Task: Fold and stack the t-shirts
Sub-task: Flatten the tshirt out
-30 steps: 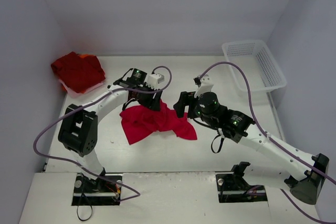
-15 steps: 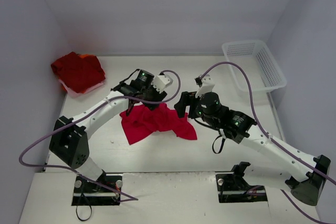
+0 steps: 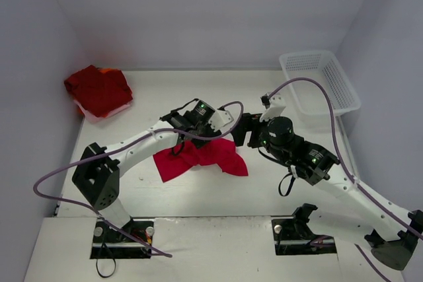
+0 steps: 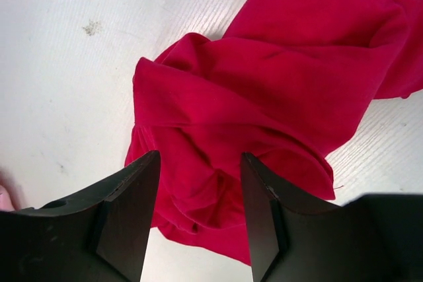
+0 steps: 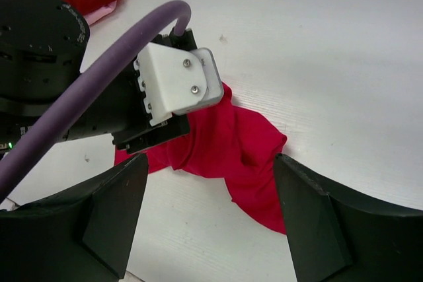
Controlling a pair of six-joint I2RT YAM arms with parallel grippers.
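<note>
The left gripper (image 4: 199, 160) points down with its fingers spread and nothing pinched between them; through the gap only the folds of the crumpled shirt (image 4: 277, 97) show, lying below on the table (image 4: 66, 64). It sits over the bunched left part of the cloth, probably so it can pick out an edge or hem to draw the heap flat. The right gripper (image 5: 210, 163) is spread wider and is also empty. It hangs just beside the left arm's wrist and faces the shirt's right-hand lobe, a likely spot for taking the opposite side so the two arms can pull the cloth apart between them. The shirt itself lies in a twisted heap at the middle of the table, between the two arms. It is unfolded, so the folding of this one looks barely begun. Well away in the far left corner sits the pile of folded shirts (image 3: 98, 89), darker red, with a pale edge showing beneath it; that is presumably where this shirt will go. In the far right corner stands the white mesh basket (image 3: 347, 94), and no cloth can be seen inside it.
</note>
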